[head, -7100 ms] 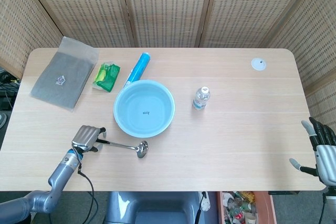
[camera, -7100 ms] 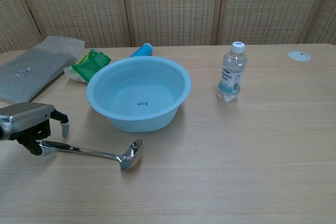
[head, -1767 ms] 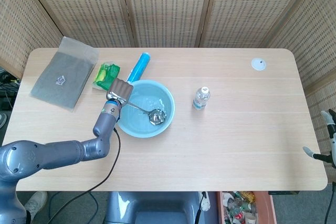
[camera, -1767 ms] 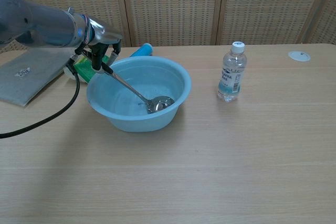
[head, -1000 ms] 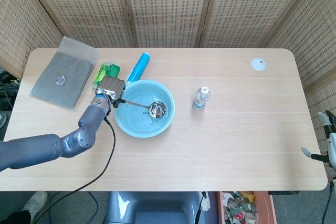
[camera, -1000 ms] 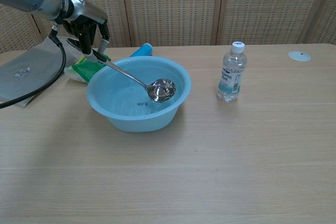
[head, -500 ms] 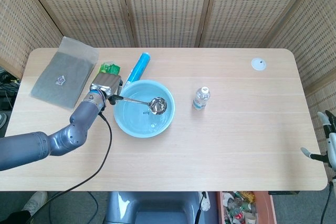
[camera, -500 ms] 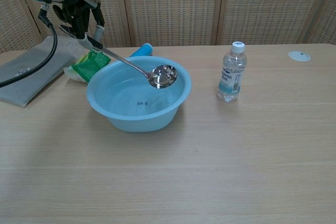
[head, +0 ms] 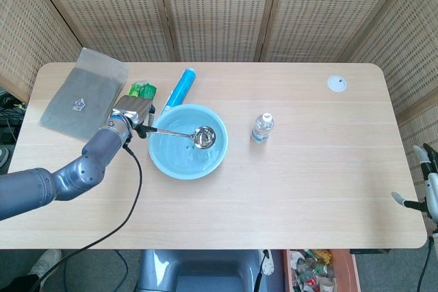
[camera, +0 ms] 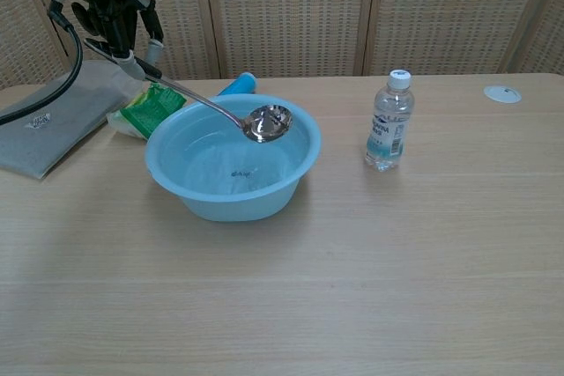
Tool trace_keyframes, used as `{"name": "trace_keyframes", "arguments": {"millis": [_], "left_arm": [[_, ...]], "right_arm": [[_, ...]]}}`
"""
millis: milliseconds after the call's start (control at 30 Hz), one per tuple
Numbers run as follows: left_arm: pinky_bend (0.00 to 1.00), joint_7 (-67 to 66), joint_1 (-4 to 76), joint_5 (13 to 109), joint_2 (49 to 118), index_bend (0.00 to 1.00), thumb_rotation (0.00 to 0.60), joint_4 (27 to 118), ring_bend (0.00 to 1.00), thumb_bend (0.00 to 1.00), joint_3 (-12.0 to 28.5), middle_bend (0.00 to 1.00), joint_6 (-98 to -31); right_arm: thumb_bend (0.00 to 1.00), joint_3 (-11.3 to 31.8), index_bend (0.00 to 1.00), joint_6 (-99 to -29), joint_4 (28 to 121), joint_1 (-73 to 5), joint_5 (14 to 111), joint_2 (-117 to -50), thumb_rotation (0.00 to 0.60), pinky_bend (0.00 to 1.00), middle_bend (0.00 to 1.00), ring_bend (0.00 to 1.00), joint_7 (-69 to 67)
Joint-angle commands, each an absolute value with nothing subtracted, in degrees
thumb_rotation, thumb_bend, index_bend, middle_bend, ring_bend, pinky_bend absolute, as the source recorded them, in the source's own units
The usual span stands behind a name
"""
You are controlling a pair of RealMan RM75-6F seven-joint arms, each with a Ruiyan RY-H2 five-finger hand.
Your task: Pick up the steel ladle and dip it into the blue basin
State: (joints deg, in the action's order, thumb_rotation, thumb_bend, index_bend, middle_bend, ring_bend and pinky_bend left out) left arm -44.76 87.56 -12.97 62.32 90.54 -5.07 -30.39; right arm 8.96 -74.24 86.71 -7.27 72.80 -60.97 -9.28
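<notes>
The table (head: 308, 189) carries the basin (camera: 231, 161), rippled inside. The left hand (camera: 115, 15), fingers wrapped round the handle, has lifted the ladle (camera: 267, 122); its bowl was down in the basin and now hangs just above the rim, so the dip looks done. The right hand (head: 426, 181) idles, fingers spread.
</notes>
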Motion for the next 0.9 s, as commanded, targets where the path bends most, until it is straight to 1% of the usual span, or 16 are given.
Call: {"name": "trace_keyframes", "arguments": {"millis": [33,133,267,367,767,900], "left_arm": [[1.00,-44.36,89.10,-15.26,61.35,0.91,0.600,90.39,0.99,0.57,-6.64,0.98,-28.56],[1.00,-43.92,90.47,-17.60,60.60,0.91,0.600,89.69,0.99,0.58,-8.26,0.98,-25.85],[1.00,-43.44,93.20,-20.18,60.08,0.91,0.600,88.33,0.99,0.58,-11.84,0.98,-22.11],[1.00,-42.39,94.81,-20.89,59.88,0.91,0.600,87.79,0.99,0.58,-13.79,0.98,-20.28],[1.00,-35.26,100.65,-19.42,58.69,0.91,0.600,87.40,0.99,0.58,-21.32,0.98,-14.56],[1.00,-31.72,101.70,-17.71,58.50,0.92,0.600,86.90,0.99,0.58,-23.01,0.98,-12.32]], "right_arm": [[0.00,8.91,0.00,-73.88,86.58,-7.41,72.60,-61.11,0.600,0.00,0.00,0.00,-9.08],[0.00,8.95,0.00,-73.60,86.38,-7.56,72.32,-61.29,0.600,0.00,0.00,0.00,-8.74],[0.00,9.05,0.00,-73.26,86.16,-7.73,71.87,-61.53,0.600,0.00,0.00,0.00,-8.36],[0.00,9.07,0.00,-73.08,86.08,-7.84,71.70,-61.65,0.600,0.00,0.00,0.00,-8.07],[0.00,9.03,0.00,-73.13,86.03,-7.85,71.67,-61.83,0.600,0.00,0.00,0.00,-7.70],[0.00,9.03,0.00,-73.13,86.07,-7.86,71.61,-61.87,0.600,0.00,0.00,0.00,-7.53]]}}
